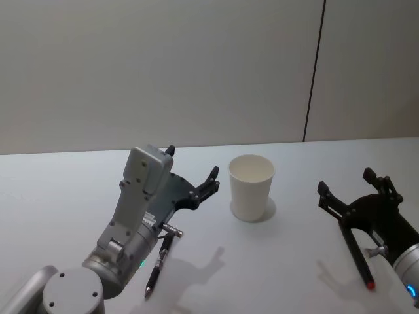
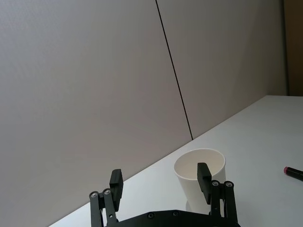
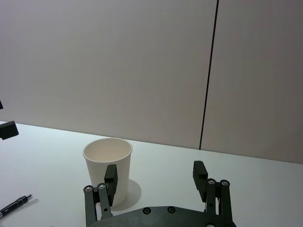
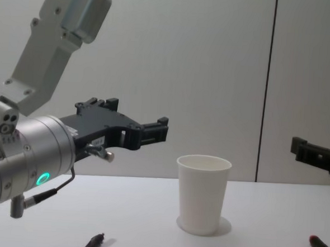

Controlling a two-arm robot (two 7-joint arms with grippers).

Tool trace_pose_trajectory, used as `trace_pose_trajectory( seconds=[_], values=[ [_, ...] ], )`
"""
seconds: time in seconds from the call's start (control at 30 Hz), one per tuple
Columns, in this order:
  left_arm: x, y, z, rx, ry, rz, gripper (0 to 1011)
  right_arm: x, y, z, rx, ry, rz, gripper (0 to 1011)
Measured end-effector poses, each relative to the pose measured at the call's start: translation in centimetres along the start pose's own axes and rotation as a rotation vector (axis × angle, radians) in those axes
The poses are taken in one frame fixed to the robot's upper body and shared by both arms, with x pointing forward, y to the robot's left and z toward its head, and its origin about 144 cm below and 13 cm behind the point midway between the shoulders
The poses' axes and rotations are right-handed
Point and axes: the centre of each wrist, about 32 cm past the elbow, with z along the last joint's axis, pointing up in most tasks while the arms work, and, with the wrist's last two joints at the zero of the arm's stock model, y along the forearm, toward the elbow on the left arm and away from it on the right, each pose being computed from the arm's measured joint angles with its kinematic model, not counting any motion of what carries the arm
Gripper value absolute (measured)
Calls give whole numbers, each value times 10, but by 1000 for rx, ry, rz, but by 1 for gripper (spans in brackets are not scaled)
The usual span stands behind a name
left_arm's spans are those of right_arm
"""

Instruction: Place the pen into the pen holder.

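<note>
soft, even light falls from above, bright and without hard glare. the white worktop [image 1: 65, 190] is the brightest surface, and the grey wall [image 1: 163, 65] behind it is flat and evenly lit. the pen holder [image 1: 251, 186] throws a faint, fuzzy-edged shadow at its base, toward the robot's right. paler shadows of the left claw [image 1: 192, 161] and the right claw [image 1: 346, 180] lie on the worktop nearer the robot. a small green ring light [image 4: 43, 178] glows on the left arm [image 4: 23, 148].
</note>
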Motion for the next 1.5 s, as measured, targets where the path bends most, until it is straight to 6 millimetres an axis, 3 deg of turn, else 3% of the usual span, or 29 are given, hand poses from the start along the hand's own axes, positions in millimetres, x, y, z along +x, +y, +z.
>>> trace_pose_trajectory(
  seconds=[0.87,1.5],
  values=[
    [0,0,0,0,0,0,1003,2,1,2,-9,3,11,1002],
    [0,0,0,0,0,0,1003,23,12,22,-156,76,48,1002]
  ],
)
